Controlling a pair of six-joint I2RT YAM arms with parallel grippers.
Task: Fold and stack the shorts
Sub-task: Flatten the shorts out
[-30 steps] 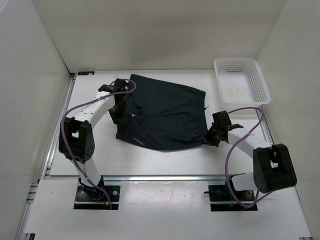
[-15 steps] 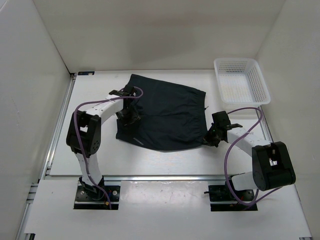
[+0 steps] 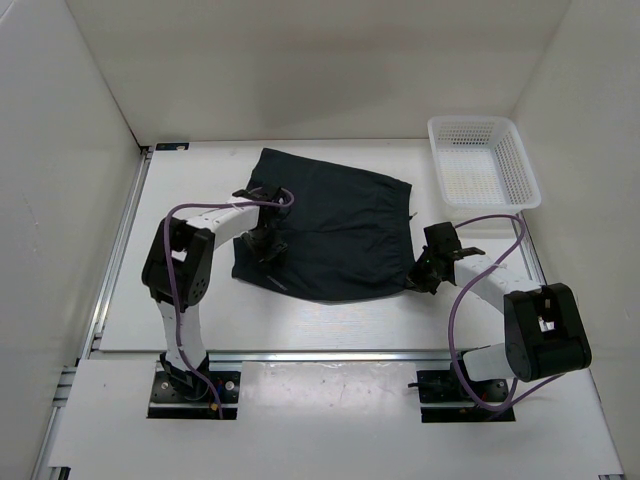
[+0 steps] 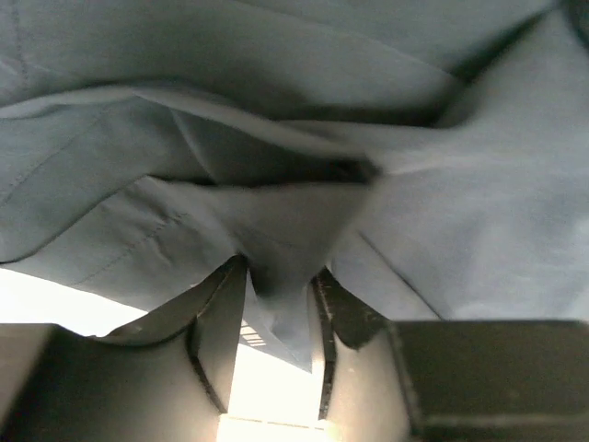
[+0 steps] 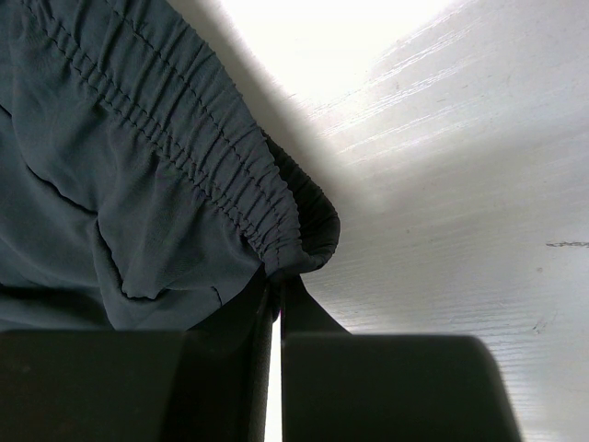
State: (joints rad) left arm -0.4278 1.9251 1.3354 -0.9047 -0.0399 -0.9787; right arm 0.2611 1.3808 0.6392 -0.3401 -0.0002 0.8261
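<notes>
The dark shorts (image 3: 335, 225) lie spread in the middle of the white table. My left gripper (image 3: 268, 243) is over their left part. In the left wrist view it (image 4: 281, 276) is closing on a pulled-up fold of the shorts (image 4: 414, 184), and cloth hangs between the fingers (image 4: 221, 313). My right gripper (image 3: 421, 277) is at the shorts' near right corner. In the right wrist view it (image 5: 276, 285) is shut on the end of the gathered elastic waistband (image 5: 230, 157), low on the table.
A white mesh basket (image 3: 483, 160) stands at the back right of the table. White walls close in the left, back and right sides. Purple cables loop along both arms.
My left gripper has moved right and nearer, from the shorts' far left edge onto them, and has come down. The right gripper has stayed in place.
</notes>
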